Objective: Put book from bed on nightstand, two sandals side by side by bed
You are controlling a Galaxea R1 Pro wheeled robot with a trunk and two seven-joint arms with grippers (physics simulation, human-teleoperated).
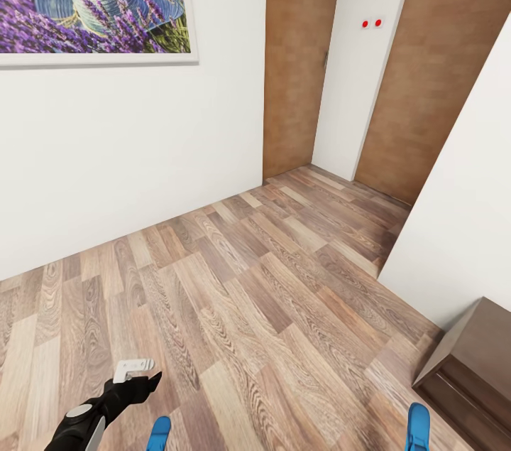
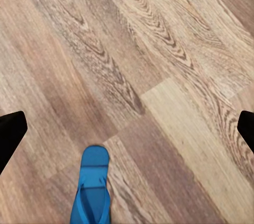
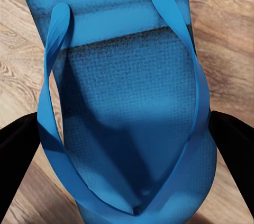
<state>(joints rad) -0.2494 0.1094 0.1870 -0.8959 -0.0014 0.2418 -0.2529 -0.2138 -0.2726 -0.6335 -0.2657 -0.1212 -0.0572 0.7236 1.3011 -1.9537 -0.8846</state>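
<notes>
Head view: bedroom corner, wood-plank floor (image 1: 270, 295), white wall with the framed lavender-and-hat picture (image 1: 96, 0) far left, two brown doors (image 1: 301, 57) far centre and right. Dark brown cabinet (image 1: 472, 359) at near right against the wall, possibly the nightstand, can't confirm; top looks bare, drawers not readable from here. Left gripper (image 1: 138, 374) low at near left, over the floor. Two blue sandal tips at the near edge: left sandal (image 1: 160, 433) just right of the left arm, right sandal (image 1: 418, 428) near the cabinet. They sit well apart, not side by side.

Left wrist view: the left gripper's fingers (image 2: 11, 131) are spread wide with nothing between them. Left sandal (image 2: 92, 192) lies flat on the planks, heel end showing, not touched.

Right wrist view: right gripper (image 3: 124, 144) has dark fingers either side of the right sandal (image 3: 127, 107), close up, straps and sole plain. Fingers sit at the sandal's edges; whether they pinch it or only straddle it, cannot tell. Floor shows around it.

Progress, as a judgement: early to middle. Sandals not paired. Bed and book are not seen here, so the book step can't be judged. Left to do: bring the sandals together beside the bed, probably the book too.
</notes>
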